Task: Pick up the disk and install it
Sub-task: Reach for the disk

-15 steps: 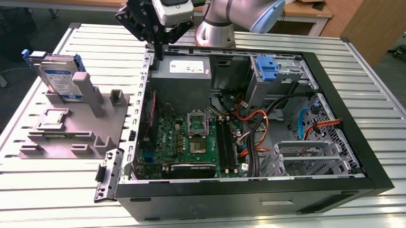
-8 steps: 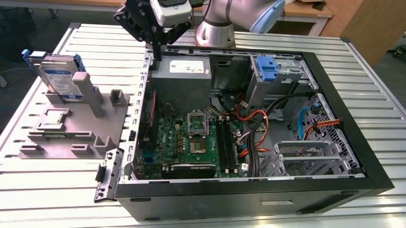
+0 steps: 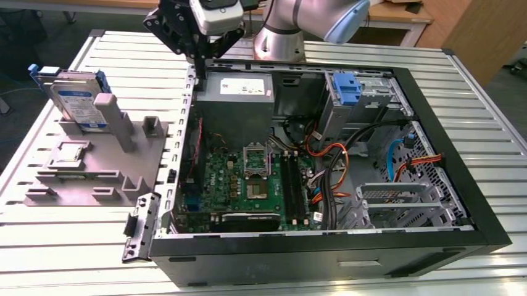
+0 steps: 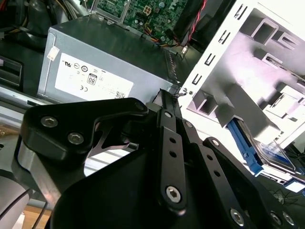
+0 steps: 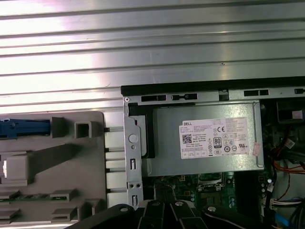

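Observation:
The disk (image 3: 73, 102) stands upright on the grey fixture (image 3: 99, 176) at the exterior view's left. It is silver-grey with a white-and-blue label and blue rails, and a grey post partly covers it. The second wrist view shows the disk (image 4: 271, 155) lying beyond the case wall, and the first wrist view shows its blue rail (image 5: 24, 128) edge-on. My black gripper (image 3: 197, 65) hangs over the case's back corner, beside the power supply (image 3: 239, 92) and well away from the disk. Its fingers (image 4: 167, 102) meet at the tips, shut with nothing held. The gripper (image 5: 167, 206) also sits over the case edge in the first wrist view.
The open computer case (image 3: 329, 246) lies on a slatted metal table (image 3: 66, 253). Inside are the motherboard (image 3: 247, 179), orange cables (image 3: 329, 166), a metal drive cage (image 3: 395, 200) and an upright blue latch (image 3: 349, 89). A small grey chip (image 3: 70, 153) rests on the fixture.

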`<action>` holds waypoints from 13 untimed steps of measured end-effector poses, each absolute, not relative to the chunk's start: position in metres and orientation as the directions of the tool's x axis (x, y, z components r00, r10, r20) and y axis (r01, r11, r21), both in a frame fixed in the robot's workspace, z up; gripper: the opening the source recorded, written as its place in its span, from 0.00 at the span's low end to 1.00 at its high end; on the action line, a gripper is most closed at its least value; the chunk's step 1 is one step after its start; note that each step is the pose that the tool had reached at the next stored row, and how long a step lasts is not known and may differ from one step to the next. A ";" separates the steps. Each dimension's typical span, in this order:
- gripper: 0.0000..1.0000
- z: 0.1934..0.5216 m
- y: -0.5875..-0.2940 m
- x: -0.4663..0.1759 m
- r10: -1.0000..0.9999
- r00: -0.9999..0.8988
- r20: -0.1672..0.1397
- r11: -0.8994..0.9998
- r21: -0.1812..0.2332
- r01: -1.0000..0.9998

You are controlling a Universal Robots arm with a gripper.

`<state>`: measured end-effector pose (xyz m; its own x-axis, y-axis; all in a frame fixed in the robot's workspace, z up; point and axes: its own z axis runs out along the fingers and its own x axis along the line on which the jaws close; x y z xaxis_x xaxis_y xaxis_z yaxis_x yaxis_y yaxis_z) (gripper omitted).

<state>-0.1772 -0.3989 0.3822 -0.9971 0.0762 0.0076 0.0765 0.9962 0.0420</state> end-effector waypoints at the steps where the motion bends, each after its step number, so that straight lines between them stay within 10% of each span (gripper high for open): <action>1: 0.10 0.382 -0.399 -0.178 0.076 -0.997 0.008 0.996 0.042 0.077; 13: 0.10 0.381 -0.399 -0.183 0.076 -0.997 0.012 0.996 0.042 0.077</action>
